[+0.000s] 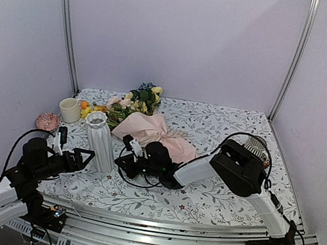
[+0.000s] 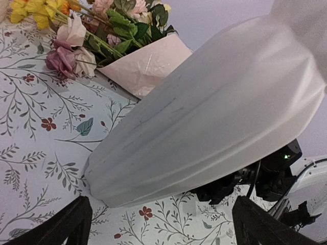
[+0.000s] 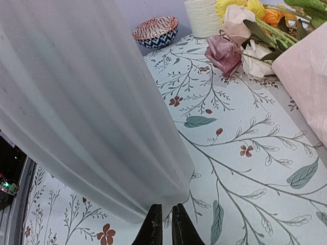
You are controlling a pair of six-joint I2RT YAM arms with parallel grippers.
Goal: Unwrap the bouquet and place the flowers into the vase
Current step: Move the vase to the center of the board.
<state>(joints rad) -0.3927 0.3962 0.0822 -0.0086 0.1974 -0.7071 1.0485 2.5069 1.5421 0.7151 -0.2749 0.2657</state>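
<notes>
Top external view showed the vase upright on the tabletop between a wide-open left hand and a nearly closed, empty right hand, with the bouquet lying wrapped just behind it. It seemed best for the right hand to clear the vase without a nudge, then pinch the paper's loose edge.

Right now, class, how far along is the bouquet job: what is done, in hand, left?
Done: nothing visible; the bouquet lies wrapped on the table, with no stems in the vase. In hand: nothing; the left gripper is open beside the vase, the right gripper shut and empty by its base. Left: unwrapping, placing the flowers.
</notes>
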